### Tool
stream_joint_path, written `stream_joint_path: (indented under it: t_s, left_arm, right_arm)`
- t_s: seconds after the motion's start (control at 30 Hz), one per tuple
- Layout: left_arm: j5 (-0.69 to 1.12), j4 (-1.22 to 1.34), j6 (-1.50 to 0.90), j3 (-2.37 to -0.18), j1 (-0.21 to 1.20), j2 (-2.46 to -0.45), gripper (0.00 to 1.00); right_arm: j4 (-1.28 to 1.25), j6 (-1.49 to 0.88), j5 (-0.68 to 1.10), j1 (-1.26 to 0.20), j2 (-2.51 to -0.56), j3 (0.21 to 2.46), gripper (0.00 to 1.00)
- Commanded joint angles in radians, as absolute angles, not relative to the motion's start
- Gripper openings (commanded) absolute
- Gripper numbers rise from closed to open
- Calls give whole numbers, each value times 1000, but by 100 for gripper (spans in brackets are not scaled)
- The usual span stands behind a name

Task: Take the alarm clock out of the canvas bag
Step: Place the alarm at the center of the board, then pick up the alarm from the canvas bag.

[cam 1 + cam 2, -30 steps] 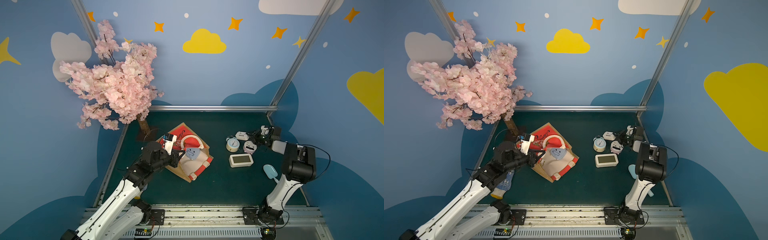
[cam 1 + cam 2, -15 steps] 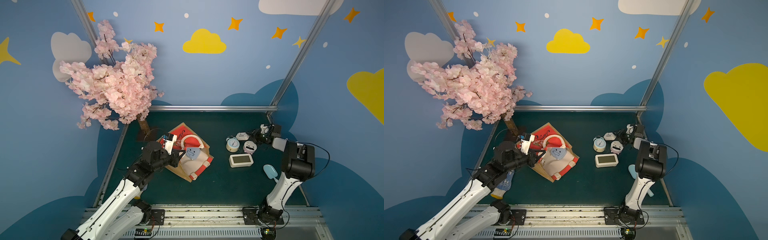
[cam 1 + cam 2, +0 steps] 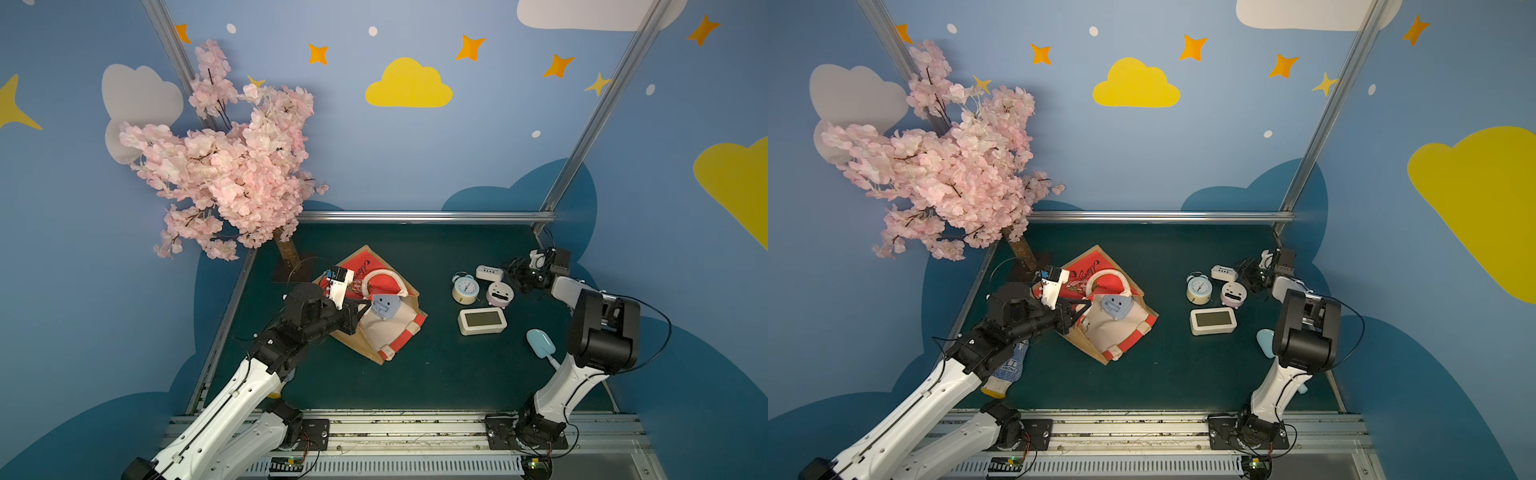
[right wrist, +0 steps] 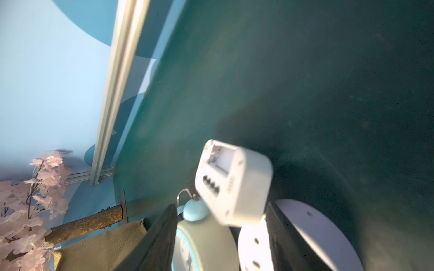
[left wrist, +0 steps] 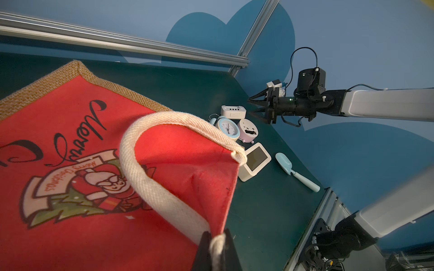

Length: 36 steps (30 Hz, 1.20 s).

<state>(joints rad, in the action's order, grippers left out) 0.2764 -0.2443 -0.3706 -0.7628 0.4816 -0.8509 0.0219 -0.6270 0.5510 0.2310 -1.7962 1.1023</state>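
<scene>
Spreading wide, the right jaws have just released a white clock (image 3: 489,272) well apart from the bag (image 3: 365,266); left jaws stay clamped on its handle (image 5: 145,187), and a blue clock (image 3: 384,306) remains inside.

In both top views the blue walls (image 3: 415,166) are bright and even. The green table (image 3: 415,374) in the lower middle is dim and dark. The wide lens stretches the corners, so the metal posts (image 3: 598,108) lean out toward the top.

The right wrist view is blurry all over. The white clock (image 4: 234,183) looks smeared, and the wall (image 4: 47,70) is washed out and pale.

The left wrist view is sharp. The canvas bag (image 5: 70,223) shows clear red, with a warm bright patch under the rope handle (image 5: 141,183). The white arm (image 5: 394,211) close to the camera is fuzzy.
</scene>
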Motion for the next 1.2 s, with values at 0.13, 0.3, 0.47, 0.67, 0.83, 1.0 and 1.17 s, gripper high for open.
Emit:
stream_joint_path:
  t_s: [0.13,0.3,0.47,0.67,0.83,1.0,1.17]
  left_arm:
    - [291,-147,-375,-785,482,-844,8]
    - [293,-144,-381,-784,482,-843,8]
    - [273,-166,-370,-784,482,-831,8]
    - [283,-133,-386,-772,482,-840,7]
    - [281,-135,-386,-775,482,-848,7]
    - [281,-115,-389,-779,482,-853,8]
    - [298,-109,-401,-787,482,-859,8]
  right_arm:
    - [68,-612,551,223,-1706,1129,63]
    - [89,-609,562,224,-1759,1135,61]
    - [25,-615,559,196,-1677,1053,61]
    - [-51,-652,538,80,-1428,866,62]
    - [-149,-769,468,-54,-1191,640,62]
    - [-172,-849,376,-271,-1048,519,61]
    - [-238,-944,228,-474,-971,441,61]
